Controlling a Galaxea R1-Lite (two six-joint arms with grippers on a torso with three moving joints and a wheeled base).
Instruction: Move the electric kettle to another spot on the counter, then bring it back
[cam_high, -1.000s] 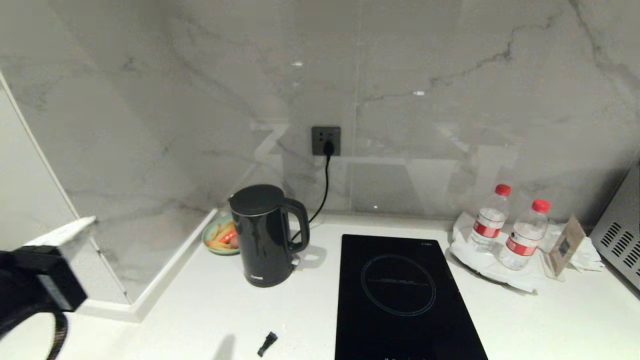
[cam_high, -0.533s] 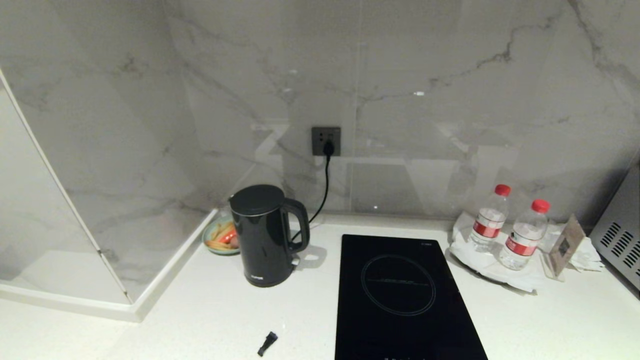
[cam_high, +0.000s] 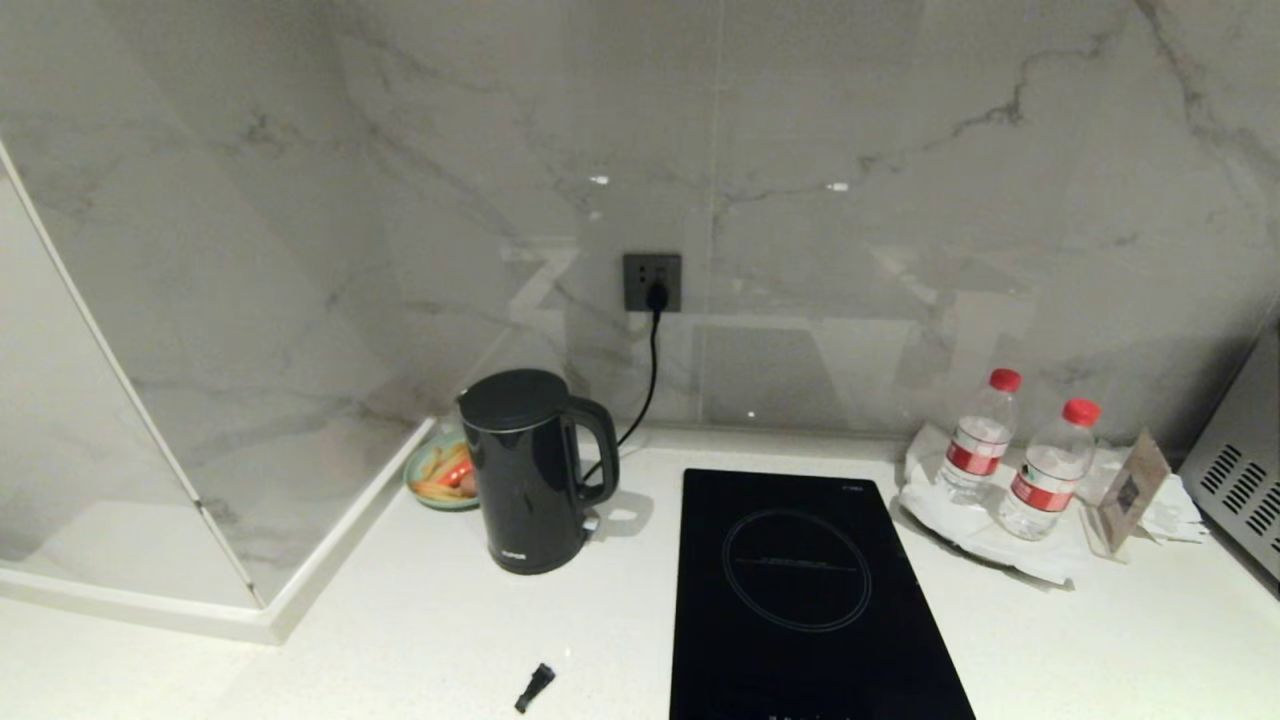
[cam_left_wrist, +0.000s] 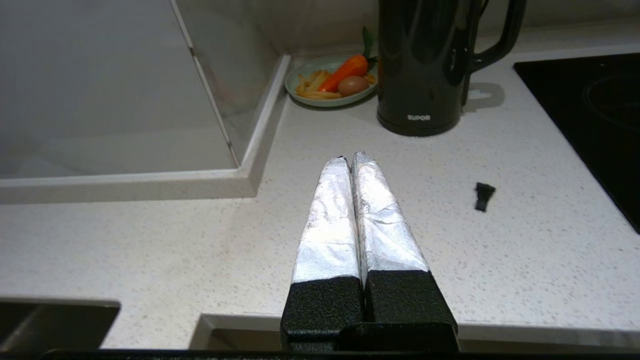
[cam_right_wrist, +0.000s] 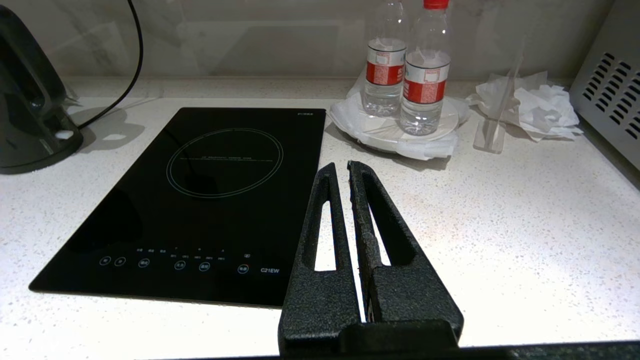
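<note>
The electric kettle (cam_high: 530, 470) (cam_left_wrist: 425, 65) is tall, glossy black, with a flat lid and a loop handle on its right side. It stands upright on the white speckled counter (cam_high: 430, 640) near the back left corner, just left of the hob. In the right wrist view only part of it (cam_right_wrist: 30, 115) shows. Neither arm shows in the head view. My left gripper (cam_left_wrist: 350, 157), with foil-wrapped fingers, is shut and empty, hovering above the counter well in front of the kettle. My right gripper (cam_right_wrist: 340, 167) is shut and empty over the counter right of the hob.
A black induction hob (cam_high: 810, 590) lies right of the kettle. A green plate of food (cam_high: 440, 470) sits behind it in the corner. Two water bottles (cam_high: 1010, 450) stand on a white plate at the right. A small black scrap (cam_high: 535, 687) lies near the front. A cord runs to the wall socket (cam_high: 652, 282).
My left arm, which showed at the head view's lower left a second ago, has dropped out of that view. The kettle and the other objects have not moved.
</note>
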